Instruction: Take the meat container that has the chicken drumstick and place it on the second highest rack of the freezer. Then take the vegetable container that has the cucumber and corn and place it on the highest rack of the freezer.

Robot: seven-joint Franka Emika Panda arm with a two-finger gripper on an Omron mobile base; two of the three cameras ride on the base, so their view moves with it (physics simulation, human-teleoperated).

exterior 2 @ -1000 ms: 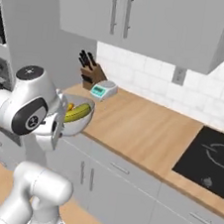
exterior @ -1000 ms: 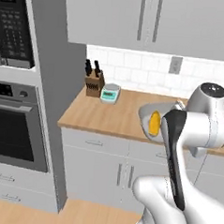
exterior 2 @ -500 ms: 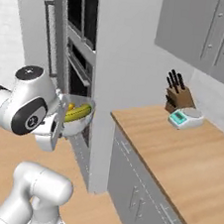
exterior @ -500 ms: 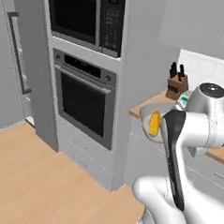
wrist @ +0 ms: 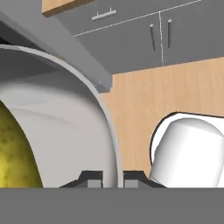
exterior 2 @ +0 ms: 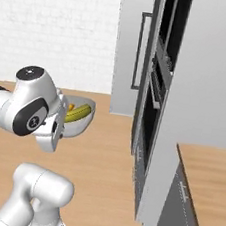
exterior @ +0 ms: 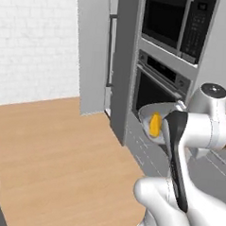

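The gripper (wrist: 110, 178) is closed tight on the rim of the vegetable container (wrist: 65, 127), one fingertip either side of the wall. The bowl rides held out level by the hand, the corn (exterior: 155, 124) lying inside. To carry it well, keep the wrist level and swing gently toward the freezer (exterior: 95, 52), which stands beyond the oven (exterior: 159, 84)
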